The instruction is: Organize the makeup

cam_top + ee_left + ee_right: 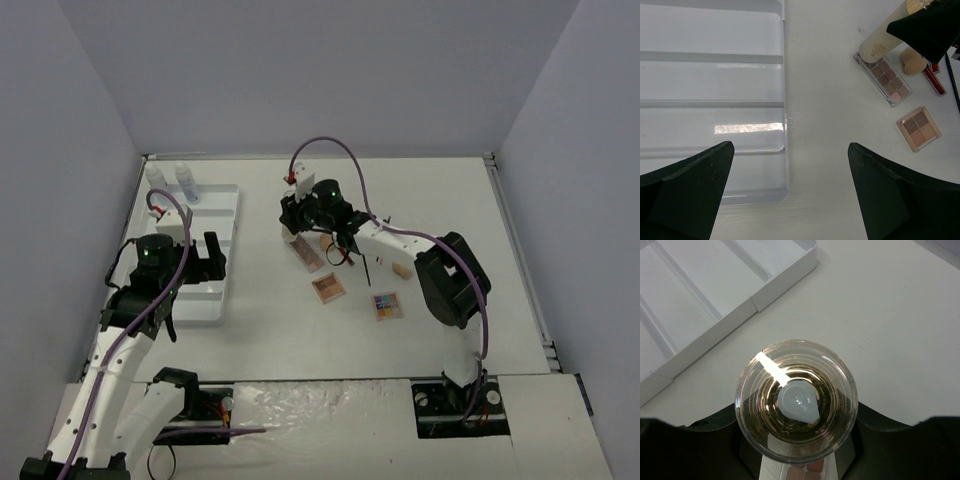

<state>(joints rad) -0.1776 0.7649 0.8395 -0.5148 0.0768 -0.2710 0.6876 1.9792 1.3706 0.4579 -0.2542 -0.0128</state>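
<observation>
Left jaws are spread wide with nothing between them, hanging over the three o'clock rim of the white slotted tray (784, 100), which lies at nine o'clock on the bench (450, 210). My right jaws are clamped on the amber bottle (796, 407) near the middle of the bench. My right wrist camera looks straight down on its clear cap. The bottle is tilted over one end of the long eyeshadow palette (883, 80), and I cannot tell whether the two touch.

At five o'clock from the long palette lies the square palette (919, 128), apart from it. A brighter multicoloured palette (387, 305) sits at four o'clock from the square one. A peach sponge (914, 62) rests just beside the long palette, with a red pencil (935, 82) close against the sponge's far side. Another peach sponge (401, 269) lies at twelve o'clock from the multicoloured palette. Two clear white-capped bottles (157, 180) stand upright, side by side, in the tray's eleven o'clock corner.
</observation>
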